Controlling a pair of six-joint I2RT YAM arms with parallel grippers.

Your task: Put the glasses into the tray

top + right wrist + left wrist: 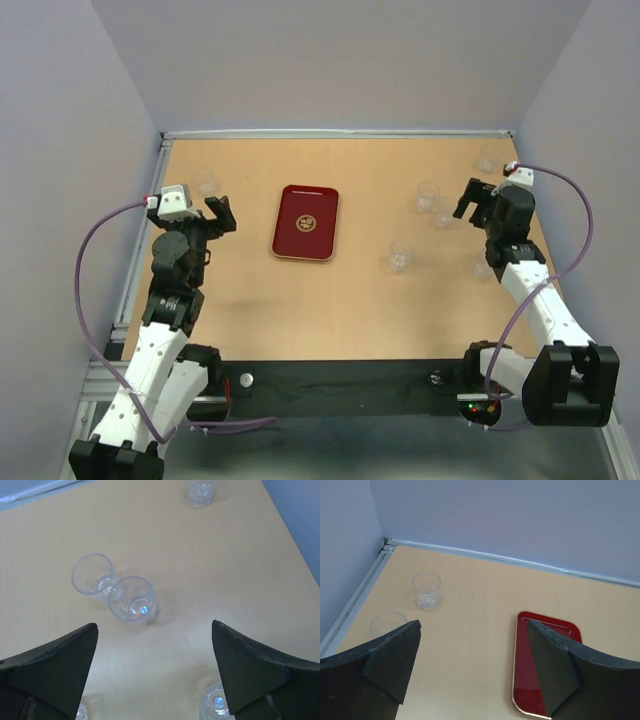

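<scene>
The dark red tray (306, 222) with a gold emblem lies flat at the table's middle; it is empty. Its left part shows in the left wrist view (540, 670). Several clear glasses stand on the wood. One (204, 181) is at the far left; the left wrist view shows it (426, 590) and another (388, 623) nearer the left rail. Two touching glasses (436, 203) stand at the right, also in the right wrist view (132, 599). Another (400, 255) stands nearer. My left gripper (220, 213) (472, 625) is open and empty, left of the tray. My right gripper (472, 200) (153, 624) is open and empty, right of the pair.
A glass (488, 160) (200, 491) stands near the far right corner, and another (483, 265) (215, 707) sits by the right arm. Grey walls close the left, far and right sides. A metal rail (140, 250) runs along the left edge.
</scene>
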